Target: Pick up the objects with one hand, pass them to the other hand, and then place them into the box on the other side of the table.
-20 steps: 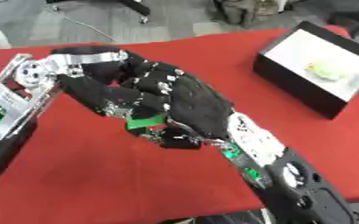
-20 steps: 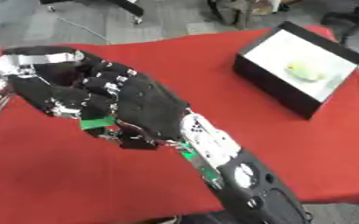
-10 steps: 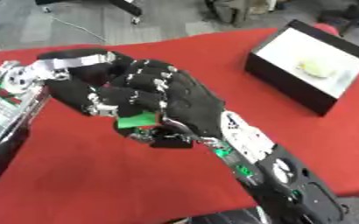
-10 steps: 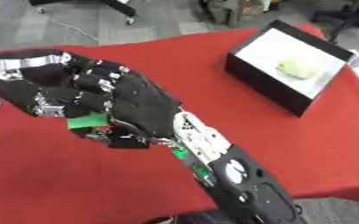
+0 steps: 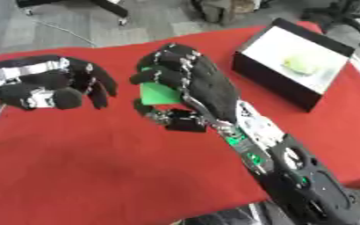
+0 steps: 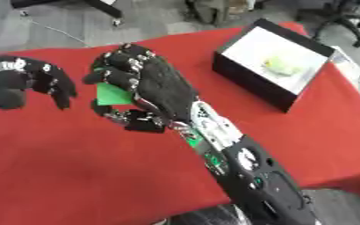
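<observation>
The two hands have separated: the green block point(image 5: 158, 93) is now held only by the right hand point(image 5: 191, 88), while the left hand point(image 5: 48, 85), fingers curled and empty, has released it; the box point(image 5: 290, 66) comes next.

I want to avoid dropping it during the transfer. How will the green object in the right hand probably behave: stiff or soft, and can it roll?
The green object shows a flat face and straight edges, so it probably keeps its shape and will not roll. The right hand holds it with curled fingers, which suggests it is light. The box already holds a pale green thing.
</observation>
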### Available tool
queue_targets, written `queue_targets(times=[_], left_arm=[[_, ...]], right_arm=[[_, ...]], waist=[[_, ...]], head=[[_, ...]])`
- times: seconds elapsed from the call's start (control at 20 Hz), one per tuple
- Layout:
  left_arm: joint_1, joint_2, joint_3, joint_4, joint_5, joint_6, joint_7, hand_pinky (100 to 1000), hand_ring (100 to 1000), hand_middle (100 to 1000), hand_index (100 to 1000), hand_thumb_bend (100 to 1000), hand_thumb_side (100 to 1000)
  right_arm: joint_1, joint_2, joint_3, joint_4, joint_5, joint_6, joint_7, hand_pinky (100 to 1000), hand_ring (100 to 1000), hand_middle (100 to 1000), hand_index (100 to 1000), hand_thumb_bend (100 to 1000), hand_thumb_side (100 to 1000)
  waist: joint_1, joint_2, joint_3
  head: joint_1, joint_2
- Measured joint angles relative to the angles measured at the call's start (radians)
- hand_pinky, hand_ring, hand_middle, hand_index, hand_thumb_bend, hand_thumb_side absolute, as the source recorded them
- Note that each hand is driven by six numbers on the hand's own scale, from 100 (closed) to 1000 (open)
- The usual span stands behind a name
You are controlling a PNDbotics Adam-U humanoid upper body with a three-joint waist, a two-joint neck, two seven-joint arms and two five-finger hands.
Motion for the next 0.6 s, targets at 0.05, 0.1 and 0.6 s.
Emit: queue_targets(times=[0.05,0.1,0.6], left_arm=[[0.011,0.003,0.015,0.008,-0.005,-0.006,0.01,646,640,678,863,631,687],[0.023,0.004,0.031,0.016,-0.011,-0.012,0.023,642,635,673,858,621,681],[0.184,-0.044,0.267,0.013,-0.104,-0.029,0.371,620,608,639,822,429,779]], right_arm=[[0.005,-0.009,-0.008,-0.007,-0.013,0.007,0.0,619,422,254,660,100,100],[0.01,-0.018,-0.019,-0.012,-0.027,0.017,0.0,619,424,251,655,100,100],[-0.052,-0.204,-0.268,0.368,-0.351,0.317,-0.089,626,465,215,619,100,100]], waist=[[0.0,0.0,0.0],[-0.001,0.0,0.0],[-0.003,-0.008,0.021]], head=[[-0.003,0.0],[-0.006,0.0],[-0.087,0.0]])
